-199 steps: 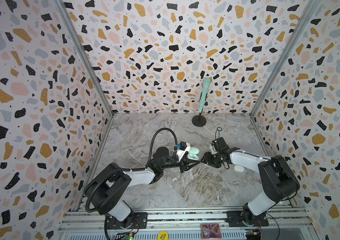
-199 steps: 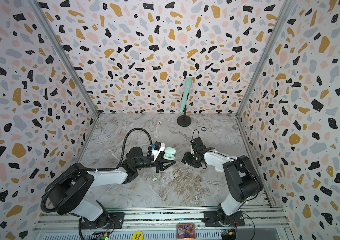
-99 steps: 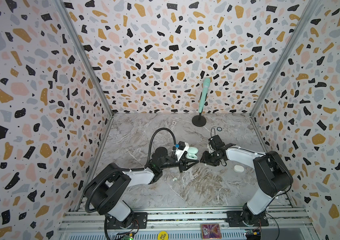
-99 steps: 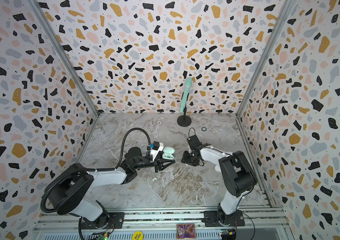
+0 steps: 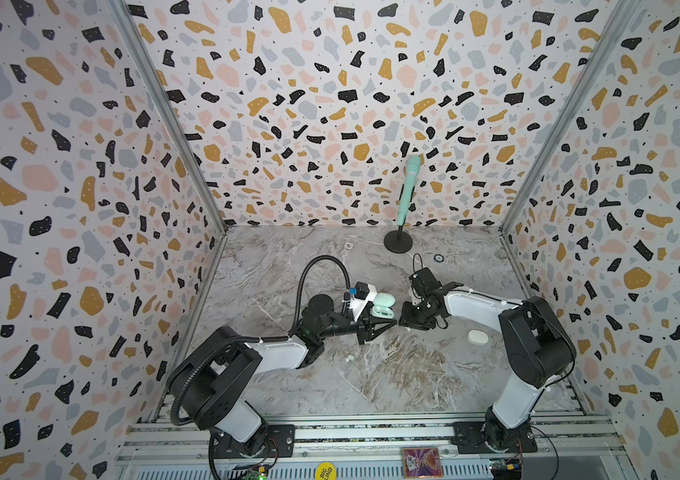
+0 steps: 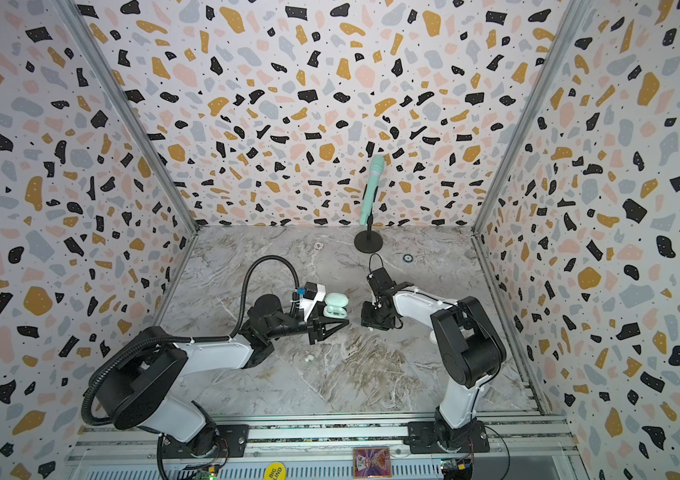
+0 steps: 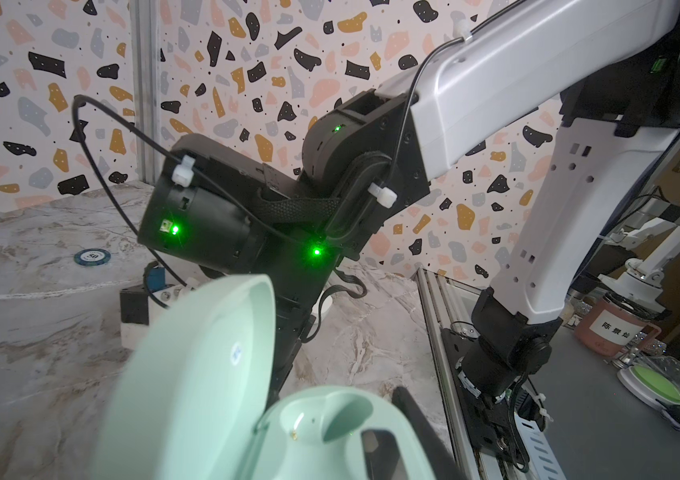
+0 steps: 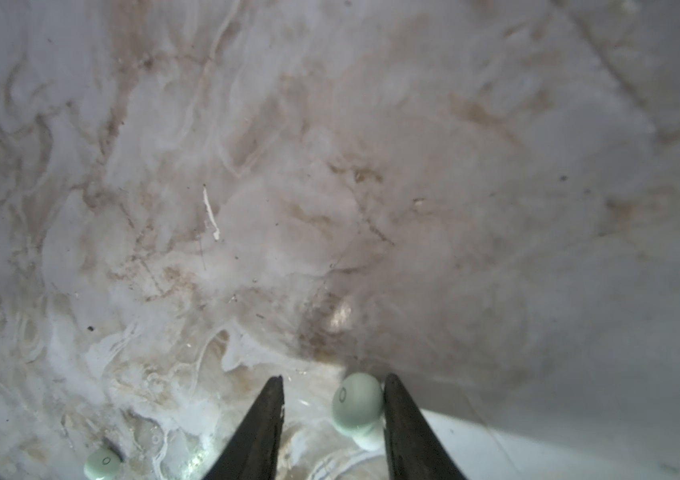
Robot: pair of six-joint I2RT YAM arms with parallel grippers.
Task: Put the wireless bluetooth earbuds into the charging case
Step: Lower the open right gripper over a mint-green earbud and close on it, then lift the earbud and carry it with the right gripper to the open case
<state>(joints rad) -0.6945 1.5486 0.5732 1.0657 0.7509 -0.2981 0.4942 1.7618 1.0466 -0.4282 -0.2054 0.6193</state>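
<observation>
Your right gripper [image 8: 333, 377] stands part open around one mint earbud [image 8: 357, 405] that touches one finger [image 8: 402, 419], unclamped, near the open mint charging case [image 5: 383, 305], which your left gripper [image 5: 388, 323] clamps. Two mint earbuds, one mint case; the second earbud [image 8: 101, 461] lies near the case too.

Grey marbled worktop [image 5: 392, 386], black-based microphone stand [image 5: 398, 242] at the back, poker chip [image 5: 438, 258] just beside the stand, pale ring [image 5: 349, 246] on its other side, white case [image 5: 478, 337] and tiny white earbuds [image 5: 348, 357] well forward of it.
</observation>
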